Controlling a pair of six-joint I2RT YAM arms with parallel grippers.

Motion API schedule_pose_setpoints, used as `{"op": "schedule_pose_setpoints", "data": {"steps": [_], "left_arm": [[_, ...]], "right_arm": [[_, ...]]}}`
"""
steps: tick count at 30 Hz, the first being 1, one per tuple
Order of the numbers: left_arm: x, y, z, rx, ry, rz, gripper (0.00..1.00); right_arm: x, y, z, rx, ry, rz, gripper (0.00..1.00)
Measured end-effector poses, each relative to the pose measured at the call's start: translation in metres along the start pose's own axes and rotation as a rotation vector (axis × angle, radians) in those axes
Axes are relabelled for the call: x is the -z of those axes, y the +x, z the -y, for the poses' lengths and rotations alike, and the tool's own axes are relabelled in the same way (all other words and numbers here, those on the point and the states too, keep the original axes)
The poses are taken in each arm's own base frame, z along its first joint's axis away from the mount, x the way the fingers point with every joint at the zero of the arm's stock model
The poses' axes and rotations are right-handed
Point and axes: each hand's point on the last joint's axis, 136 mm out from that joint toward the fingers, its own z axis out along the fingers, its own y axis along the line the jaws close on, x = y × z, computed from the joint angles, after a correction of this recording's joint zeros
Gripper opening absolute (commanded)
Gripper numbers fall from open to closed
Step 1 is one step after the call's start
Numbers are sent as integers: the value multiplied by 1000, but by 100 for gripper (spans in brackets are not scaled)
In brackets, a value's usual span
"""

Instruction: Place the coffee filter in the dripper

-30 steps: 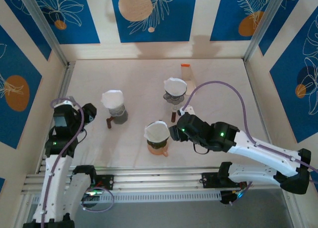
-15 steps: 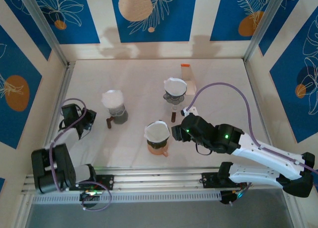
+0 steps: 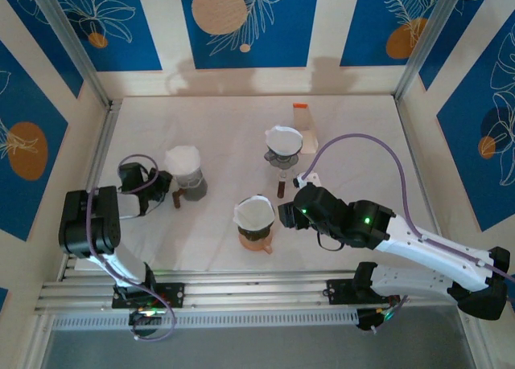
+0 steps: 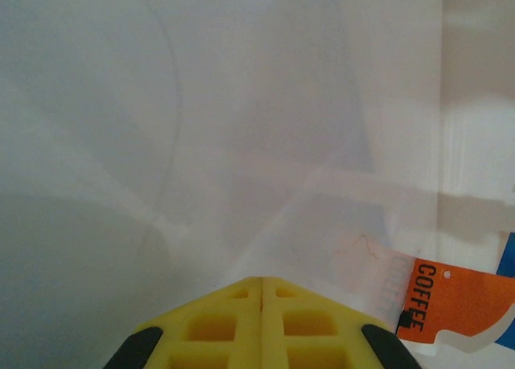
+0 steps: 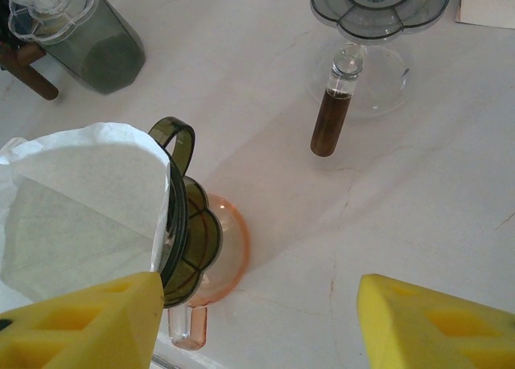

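Here our right gripper (image 5: 257,305), jaws spread wide and empty, hangs just beside the white paper coffee filter (image 5: 80,192), which sits in the dark-green plastic dripper (image 5: 193,240); we see our left gripper (image 4: 261,284) pinched together on nothing.

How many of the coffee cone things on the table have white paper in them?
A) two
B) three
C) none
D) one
B: from above, one white filter sits in the grey dripper, another in the back dripper, and a third in the orange-based dripper.
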Motion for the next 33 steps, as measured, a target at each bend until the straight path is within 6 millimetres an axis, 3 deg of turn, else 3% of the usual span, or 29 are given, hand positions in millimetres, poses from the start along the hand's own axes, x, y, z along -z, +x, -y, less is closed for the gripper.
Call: {"op": "schedule_pose_setpoints", "data": {"steps": [6, 14, 28, 33], "left_arm": [[-8, 4, 9, -21, 30, -10, 5], [-23, 26, 16, -41, 63, -62, 4], [-47, 100, 45, -134, 104, -199, 2], [-49, 108, 52, -158, 100, -198, 1]], "right_arm": [[2, -1, 0, -3, -5, 6, 66], [1, -1, 0, -2, -2, 3, 66], [-5, 1, 0, -1, 14, -13, 66], [-5, 1, 0, -6, 14, -11, 66]]}}
